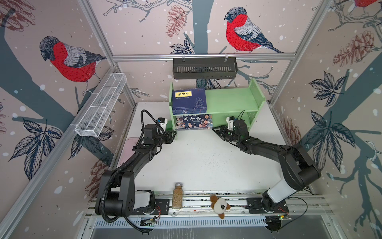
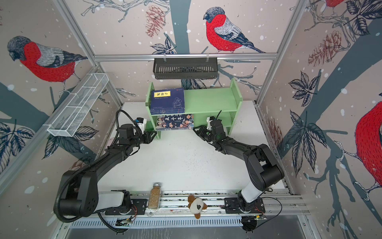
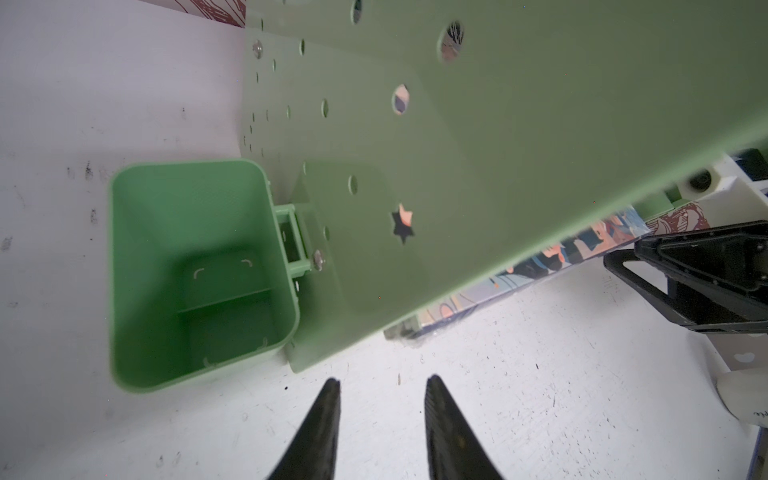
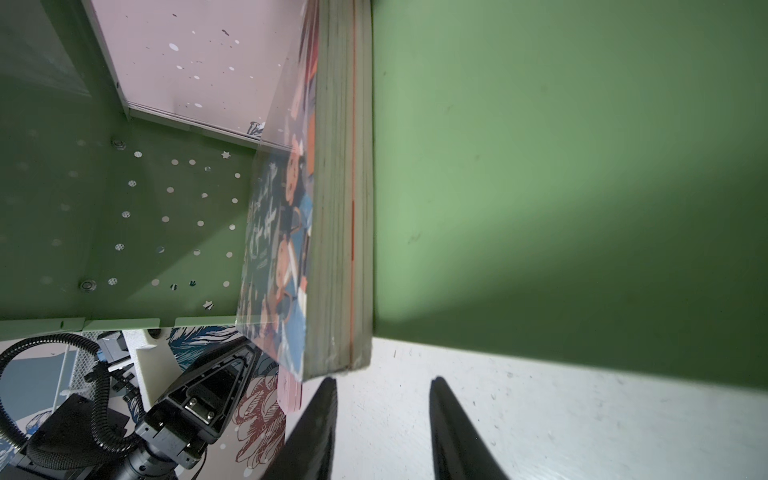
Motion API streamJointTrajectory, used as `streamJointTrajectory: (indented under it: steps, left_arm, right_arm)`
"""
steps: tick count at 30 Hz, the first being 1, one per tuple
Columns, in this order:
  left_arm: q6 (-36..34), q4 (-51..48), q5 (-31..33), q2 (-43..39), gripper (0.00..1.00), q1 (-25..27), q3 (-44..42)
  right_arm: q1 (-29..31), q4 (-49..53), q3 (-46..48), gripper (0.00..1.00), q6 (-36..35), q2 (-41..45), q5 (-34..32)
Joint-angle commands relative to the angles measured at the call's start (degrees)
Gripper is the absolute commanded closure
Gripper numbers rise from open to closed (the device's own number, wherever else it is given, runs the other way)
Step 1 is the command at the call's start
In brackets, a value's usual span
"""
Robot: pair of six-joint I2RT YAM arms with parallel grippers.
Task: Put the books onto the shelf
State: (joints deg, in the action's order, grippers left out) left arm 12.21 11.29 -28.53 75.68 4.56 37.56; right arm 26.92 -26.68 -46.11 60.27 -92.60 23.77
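While both arms are stretching toward the shelf (image 1: 227,101), left gripper (image 3: 382,380) hovering parted, empty by the green cup (image 3: 199,270), right gripper (image 4: 384,380) parted, empty by the cartoon-cover book (image 1: 194,122)

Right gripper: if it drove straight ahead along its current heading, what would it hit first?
Most likely the near corner of the cartoon book, which lies on the lower board of the shelf. The right gripper, jaws open and empty, sits just short of it. Depth unclear.
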Motion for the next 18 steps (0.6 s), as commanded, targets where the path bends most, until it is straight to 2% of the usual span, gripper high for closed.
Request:
streamJointTrajectory:
  steps: [1,18]
  left_arm:
    - [0.59,2.05,-0.65,-0.19,0.64,-0.07,-0.16]
    - [0.89,2.42,-0.57,-0.71,0.64,-0.07,-0.61]
  right_arm:
    - [0.07,-2.01,-0.47,0.62,0.64,-0.39,-0.12]
    - [0.07,-2.33,-1.44,0.62,0.99,-1.45,-0.13]
